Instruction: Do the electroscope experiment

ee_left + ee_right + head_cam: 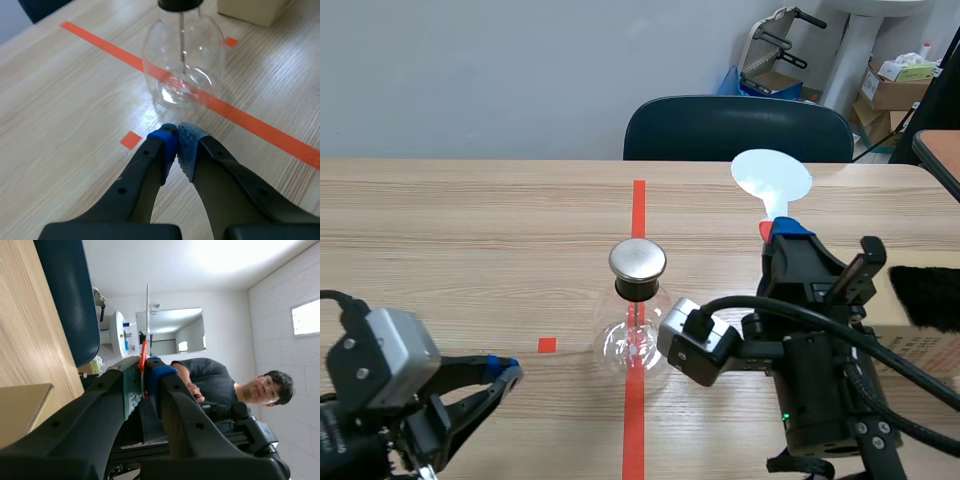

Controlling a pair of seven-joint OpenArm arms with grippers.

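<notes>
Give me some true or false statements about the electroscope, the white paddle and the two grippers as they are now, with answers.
1. The electroscope stands on the long orange-red tape line. True.
2. The right gripper is shut on the paddle. True.
3. The paddle's white disc rests on the electroscope's metal cap. False: it is held up in the air, off to the side of the cap and not touching it.
4. The left gripper grips the glass flask. False: its fingers are shut on nothing, short of the flask.
5. A dark chair stands at the table's far side. True.
</notes>
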